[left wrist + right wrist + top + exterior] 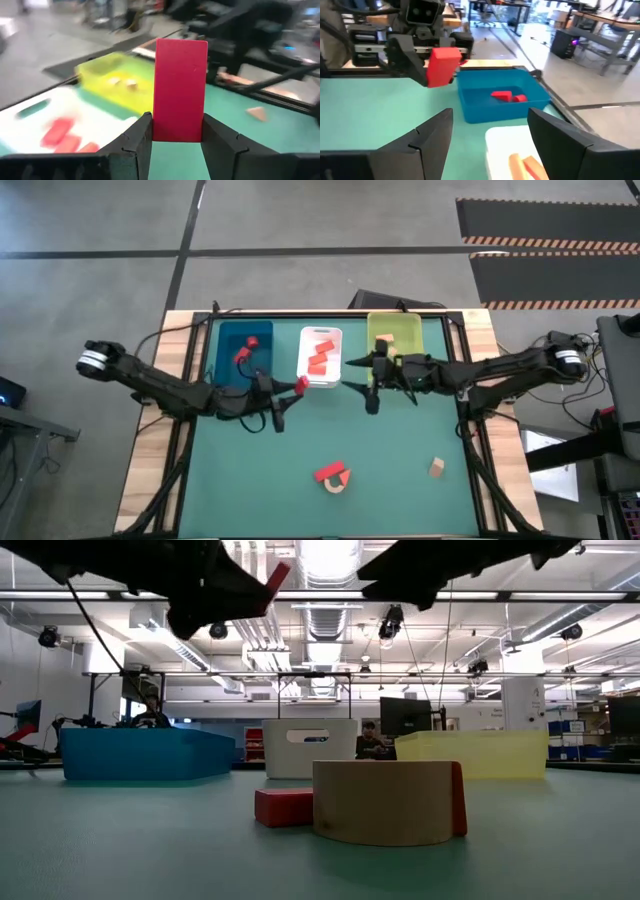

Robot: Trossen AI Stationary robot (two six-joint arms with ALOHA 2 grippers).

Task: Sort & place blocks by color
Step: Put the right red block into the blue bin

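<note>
Between my left gripper's (177,145) fingers sits a red block (180,90), long axis upright; the white tray (321,356) lies at one o'clock. My right gripper (490,135) gapes empty.

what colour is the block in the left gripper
Red block, clearest in the left wrist view.

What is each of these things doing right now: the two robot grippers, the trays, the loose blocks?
left gripper: shut on red block, held off the table
right gripper: open, empty
blue tray: holds red pieces
white tray: holds red blocks
yellow-green tray: holds tan blocks
arch piece: loose on table, beside a red brick
tan cube: loose on table
</note>
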